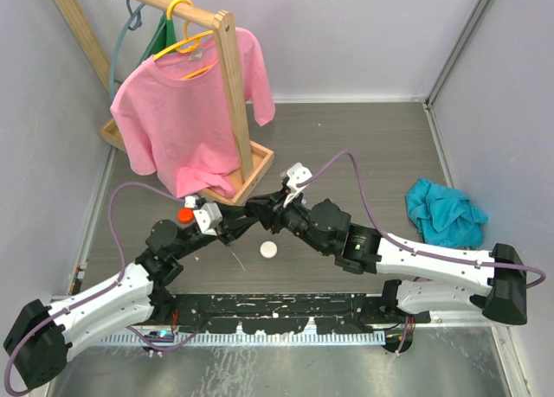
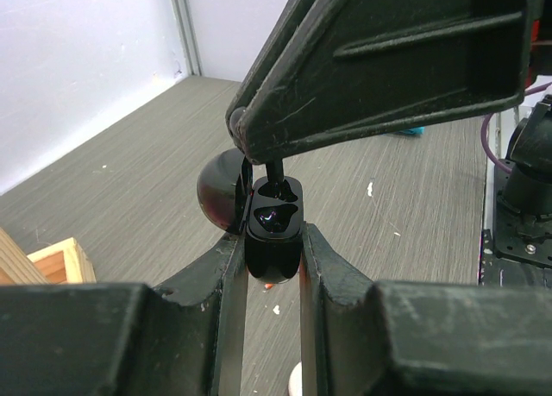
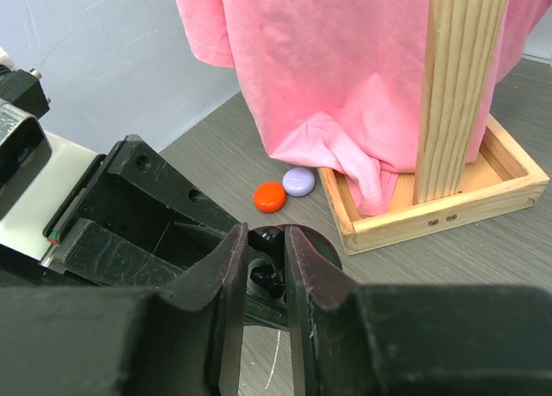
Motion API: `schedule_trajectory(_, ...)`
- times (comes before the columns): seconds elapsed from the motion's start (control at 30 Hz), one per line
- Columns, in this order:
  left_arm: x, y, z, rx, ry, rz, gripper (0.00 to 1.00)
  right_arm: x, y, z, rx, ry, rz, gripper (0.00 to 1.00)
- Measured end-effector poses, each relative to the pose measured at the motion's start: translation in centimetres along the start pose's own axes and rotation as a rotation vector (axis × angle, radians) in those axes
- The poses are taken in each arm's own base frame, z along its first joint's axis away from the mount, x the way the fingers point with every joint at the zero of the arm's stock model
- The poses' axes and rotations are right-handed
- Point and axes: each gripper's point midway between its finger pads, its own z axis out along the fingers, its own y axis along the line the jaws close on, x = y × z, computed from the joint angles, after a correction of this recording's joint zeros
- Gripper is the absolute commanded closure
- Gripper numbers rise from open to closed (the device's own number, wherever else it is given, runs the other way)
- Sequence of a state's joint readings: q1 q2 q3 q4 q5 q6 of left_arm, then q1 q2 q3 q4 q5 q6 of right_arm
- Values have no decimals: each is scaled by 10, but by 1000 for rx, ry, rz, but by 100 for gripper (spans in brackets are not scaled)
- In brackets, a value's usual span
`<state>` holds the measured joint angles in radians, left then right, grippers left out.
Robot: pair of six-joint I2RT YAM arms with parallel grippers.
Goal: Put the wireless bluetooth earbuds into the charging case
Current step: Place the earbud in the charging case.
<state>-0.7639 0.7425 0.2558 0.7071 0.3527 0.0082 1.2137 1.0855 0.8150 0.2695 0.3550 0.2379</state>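
Observation:
My left gripper (image 2: pixel 274 245) is shut on the black charging case (image 2: pixel 274 228). It holds the case off the table with its lid (image 2: pixel 217 189) swung open to the left. My right gripper (image 3: pixel 267 241) comes from above and is shut on a black earbud (image 2: pixel 273 170). The earbud's lower end reaches into the case's open well. In the top view the two grippers meet tip to tip, left gripper (image 1: pixel 232 225) and right gripper (image 1: pixel 260 212), in front of the wooden rack. A tiny orange-red piece (image 2: pixel 268 286) lies on the table under the case.
A white round case (image 1: pixel 269 250) lies just in front of the grippers. An orange case (image 3: pixel 270 197) and a purple case (image 3: pixel 298 182) sit by the wooden rack base (image 3: pixel 448 208), where a pink T-shirt (image 1: pixel 186 112) hangs. A teal cloth (image 1: pixel 443 211) is at the right.

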Motion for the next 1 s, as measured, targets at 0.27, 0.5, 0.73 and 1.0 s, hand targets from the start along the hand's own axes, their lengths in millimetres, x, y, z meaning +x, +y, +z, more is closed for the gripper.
schedule_trajectory(0.27, -4, 0, 0, -1, -15, -5, 100, 4, 1, 3, 0, 8, -3, 77)
schedule_trajectory(0.5, -3, 0, -1, -6, -10, -17, 100, 6, 1, 5, -1, 8, -2, 77)
schedule_trajectory(0.73, -3, 4, -1, -28, -9, -20, 100, 7, 3, 5, -7, 12, -2, 77)
schedule_trajectory(1.0, -8, 5, 0, -36, -30, -17, 100, 10, 5, 3, -17, 24, -7, 77)
